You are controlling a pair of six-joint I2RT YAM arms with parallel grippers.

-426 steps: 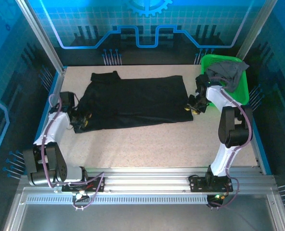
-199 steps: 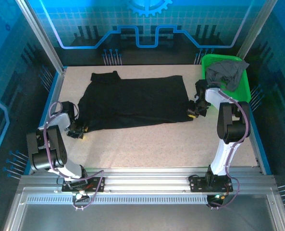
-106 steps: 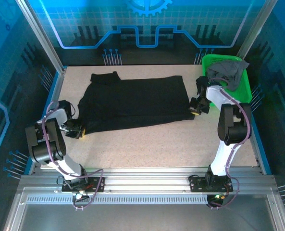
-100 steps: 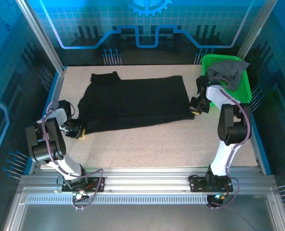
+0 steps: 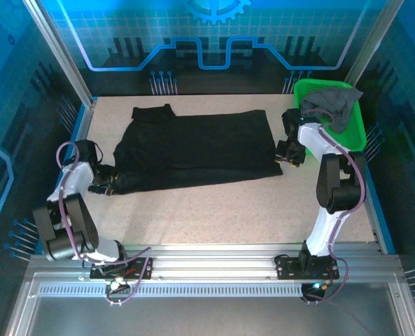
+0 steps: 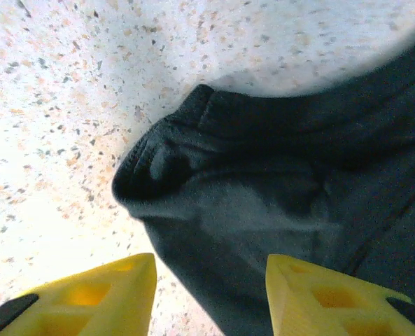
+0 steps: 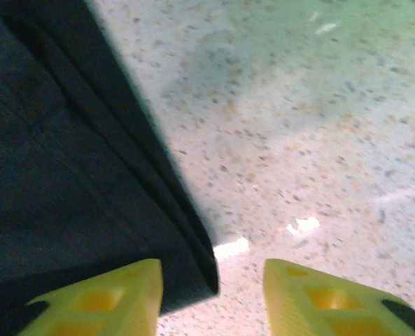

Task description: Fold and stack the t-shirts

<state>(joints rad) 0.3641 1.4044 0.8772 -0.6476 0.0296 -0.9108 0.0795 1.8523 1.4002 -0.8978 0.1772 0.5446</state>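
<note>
A black t-shirt (image 5: 193, 148) lies spread flat across the middle of the speckled table. My left gripper (image 5: 103, 183) sits at its near left corner, open, with the bunched black sleeve hem (image 6: 193, 175) lying between and just beyond the yellow fingers (image 6: 88, 297). My right gripper (image 5: 290, 157) is at the shirt's near right corner, open, the pointed black corner (image 7: 193, 273) lying between its yellow fingers (image 7: 95, 304). A dark grey t-shirt (image 5: 329, 105) lies crumpled in the green basket.
The bright green mesh basket (image 5: 354, 129) stands at the back right beside the right arm. Blue frame walls close in the table on the left, right and back. Bare speckled tabletop (image 5: 214, 210) lies in front of the shirt.
The left gripper has shifted toward the front and left along the shirt's left corner. The right gripper has edged slightly back at the right corner. The shirt has hardly moved.
</note>
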